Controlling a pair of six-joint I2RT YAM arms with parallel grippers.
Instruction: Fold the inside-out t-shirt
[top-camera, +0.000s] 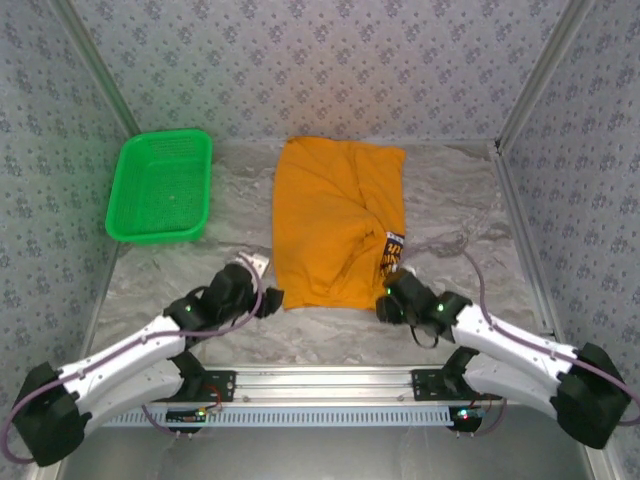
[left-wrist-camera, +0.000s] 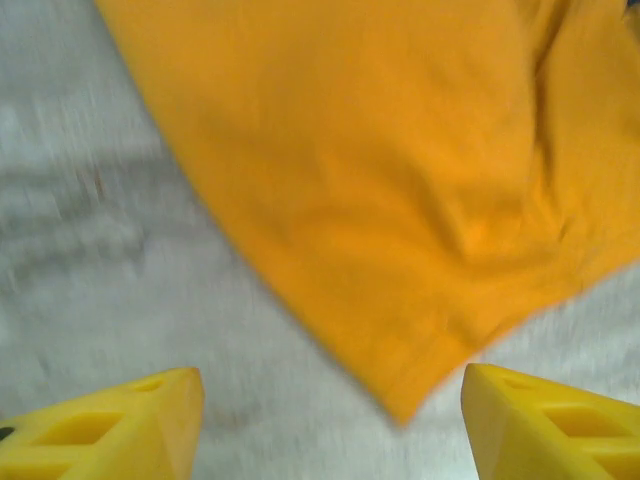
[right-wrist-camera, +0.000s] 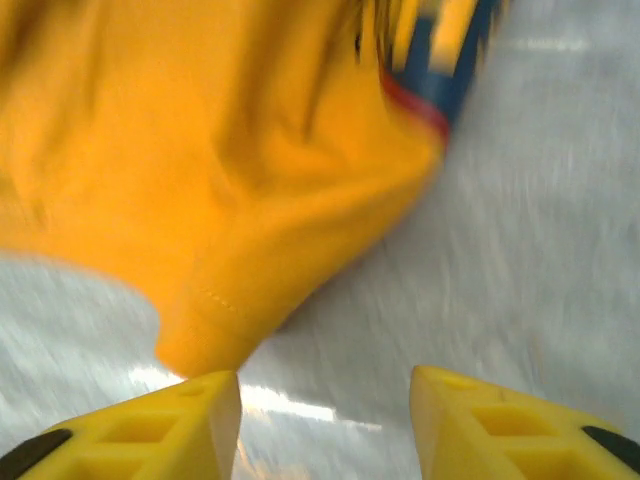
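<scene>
The orange-yellow inside-out t-shirt (top-camera: 335, 220) lies folded lengthwise on the table's middle, with a dark blue printed patch (top-camera: 394, 250) showing at its right edge. My left gripper (top-camera: 268, 298) sits at the shirt's near left corner, open. From the left wrist, a shirt corner (left-wrist-camera: 410, 400) points down between the yellow fingertips (left-wrist-camera: 150, 420), nothing gripped. My right gripper (top-camera: 388, 298) sits at the near right corner, open. From the right wrist, a hemmed shirt corner (right-wrist-camera: 205, 335) lies just ahead of the left fingertip (right-wrist-camera: 190, 420), with the blue and red print (right-wrist-camera: 440, 80) beyond.
A green plastic mesh basket (top-camera: 160, 187) stands at the back left of the marbled grey table (top-camera: 330, 335). Patterned walls close in the sides and back. A metal rail (top-camera: 330, 385) runs along the near edge between the arm bases.
</scene>
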